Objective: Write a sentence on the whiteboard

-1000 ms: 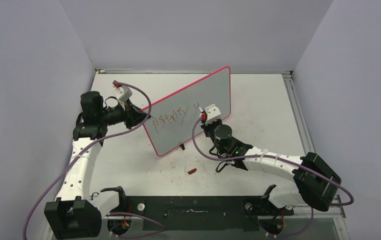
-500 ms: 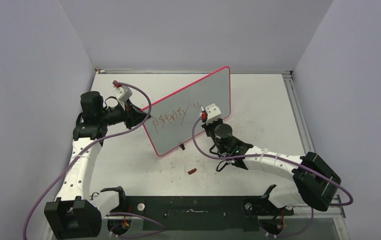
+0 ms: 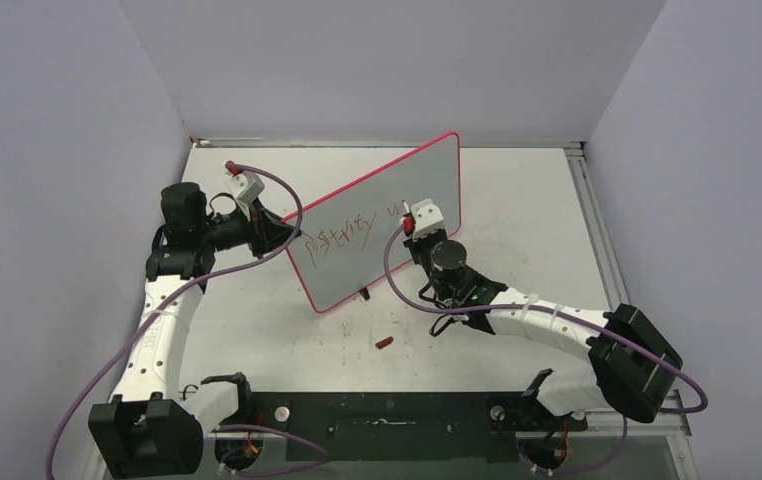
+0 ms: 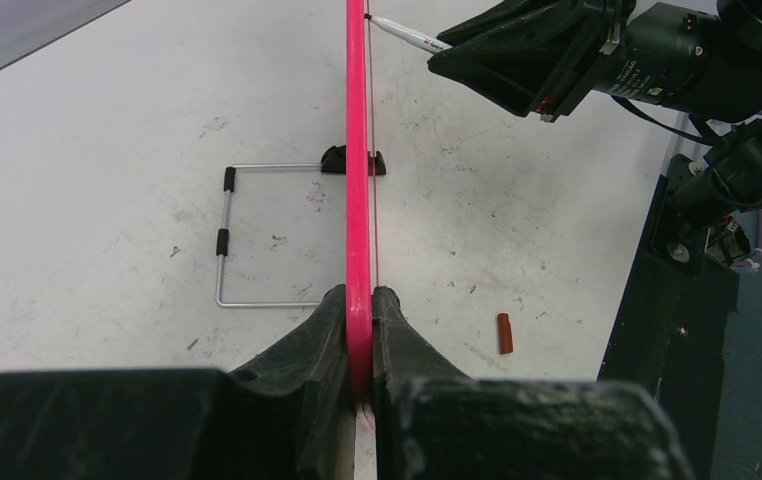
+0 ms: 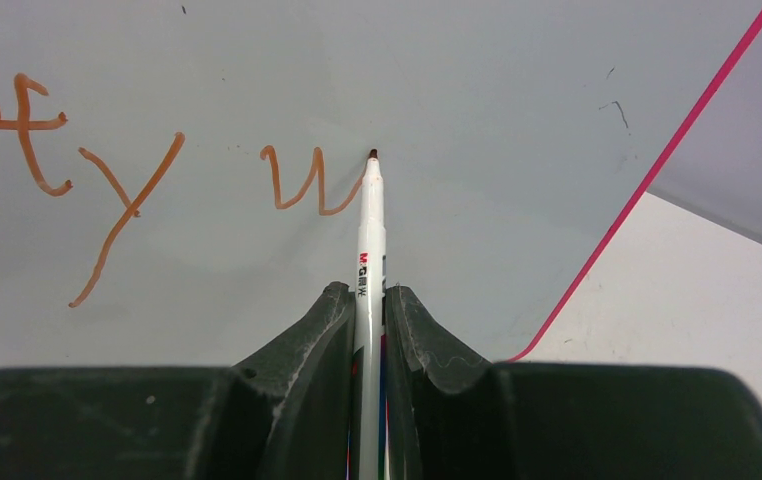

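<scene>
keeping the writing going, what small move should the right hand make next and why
Probably the right hand should lift its thin white marker slightly and shift right to start the next letter. The tip sits atop the last upstroke of the dark-red handwritten "w", which looks finished, with bare pale grey whiteboard to its right. The left hand clamps the board's red-pink rim.

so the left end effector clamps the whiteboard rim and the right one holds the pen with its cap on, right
No: the pen in the right end effector is uncapped, bare tip at the whiteboard, as the right wrist view shows. The rest is right.
</scene>
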You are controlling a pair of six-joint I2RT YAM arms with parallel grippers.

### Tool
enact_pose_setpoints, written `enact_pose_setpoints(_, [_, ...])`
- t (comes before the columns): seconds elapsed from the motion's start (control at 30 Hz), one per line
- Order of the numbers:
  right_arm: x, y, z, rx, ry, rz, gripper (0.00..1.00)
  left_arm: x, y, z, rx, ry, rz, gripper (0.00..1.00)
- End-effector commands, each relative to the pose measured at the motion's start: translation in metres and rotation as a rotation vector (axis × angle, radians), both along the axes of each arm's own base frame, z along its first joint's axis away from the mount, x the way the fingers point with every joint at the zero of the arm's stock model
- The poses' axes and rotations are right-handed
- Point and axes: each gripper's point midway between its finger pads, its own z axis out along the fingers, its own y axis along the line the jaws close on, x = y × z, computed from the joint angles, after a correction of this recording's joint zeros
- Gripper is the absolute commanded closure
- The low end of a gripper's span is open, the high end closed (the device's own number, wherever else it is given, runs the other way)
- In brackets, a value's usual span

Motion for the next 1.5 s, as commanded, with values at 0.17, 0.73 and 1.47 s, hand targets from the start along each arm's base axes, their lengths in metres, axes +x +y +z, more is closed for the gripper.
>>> enact_pose_setpoints(0.17, [-0.004, -0.011, 0.028, 0.082, -0.056, -0.021, 0.95, -0.002, 0.000, -0.001, 0.026, -0.019, -0.016, 1.00])
enact_pose_setpoints(0.73, [0.008, -0.015, 0.015, 0.053, -0.043, -0.031, 0.95, -0.002, 0.000, -0.003, 0.027, -0.013, -0.014, 1.00])
enact_pose_setpoints(1.47, [0.016, -0.008, 0.027, 0.057, -0.071, -0.018, 0.95, -0.002, 0.000, -0.003, 0.028, -0.012, -0.014, 1.00])
